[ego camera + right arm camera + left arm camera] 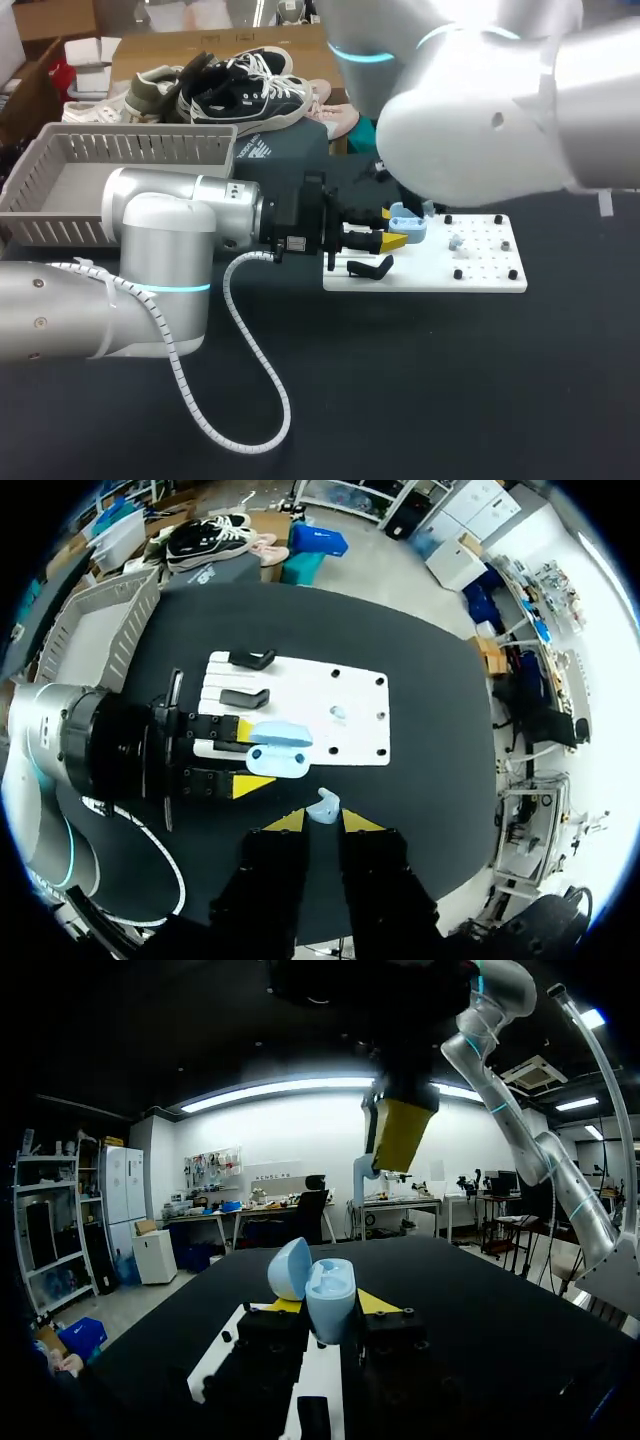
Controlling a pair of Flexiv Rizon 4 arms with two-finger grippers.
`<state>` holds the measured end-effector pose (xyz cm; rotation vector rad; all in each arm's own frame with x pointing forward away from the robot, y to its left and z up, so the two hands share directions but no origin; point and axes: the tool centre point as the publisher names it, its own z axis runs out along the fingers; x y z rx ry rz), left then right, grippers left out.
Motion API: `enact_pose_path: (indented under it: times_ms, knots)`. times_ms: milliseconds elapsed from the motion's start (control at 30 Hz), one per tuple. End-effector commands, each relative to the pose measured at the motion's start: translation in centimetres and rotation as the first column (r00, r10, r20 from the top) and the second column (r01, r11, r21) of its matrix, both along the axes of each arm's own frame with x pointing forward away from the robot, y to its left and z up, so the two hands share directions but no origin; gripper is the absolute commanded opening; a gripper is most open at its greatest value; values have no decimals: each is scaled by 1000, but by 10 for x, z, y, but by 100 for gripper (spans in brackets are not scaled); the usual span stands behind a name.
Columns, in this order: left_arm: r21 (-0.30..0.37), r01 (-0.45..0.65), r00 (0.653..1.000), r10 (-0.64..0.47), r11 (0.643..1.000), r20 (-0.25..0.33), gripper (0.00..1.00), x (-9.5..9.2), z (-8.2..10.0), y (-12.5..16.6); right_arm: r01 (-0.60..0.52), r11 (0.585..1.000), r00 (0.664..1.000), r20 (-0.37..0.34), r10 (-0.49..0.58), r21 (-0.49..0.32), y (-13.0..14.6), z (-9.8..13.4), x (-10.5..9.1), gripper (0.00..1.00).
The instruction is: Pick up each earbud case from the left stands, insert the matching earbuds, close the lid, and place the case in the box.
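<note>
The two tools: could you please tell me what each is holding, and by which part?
The left tool grips the open earbud case by the sides of its base. The right tool pinches an earbud by one end.

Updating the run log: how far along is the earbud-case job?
Done: light-blue earbud case is off the black stands, lid open, held in the left gripper. In hand: right gripper holds one light-blue earbud above the case. Left: second earbud on the white pegboard, closing the lid, boxing; no case shows in the grey slatted basket.
</note>
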<state>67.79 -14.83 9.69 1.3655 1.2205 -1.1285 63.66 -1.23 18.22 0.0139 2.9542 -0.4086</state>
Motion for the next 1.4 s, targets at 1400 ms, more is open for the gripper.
enact_pose_path:
  times_ms: [1400]
  knots:
    - [-2, -3, 1000, 3, 1000, 2, 0, -1, 0, 0, 462, 879, 886, -10, -464, 115, 16, -10, 9, 0]
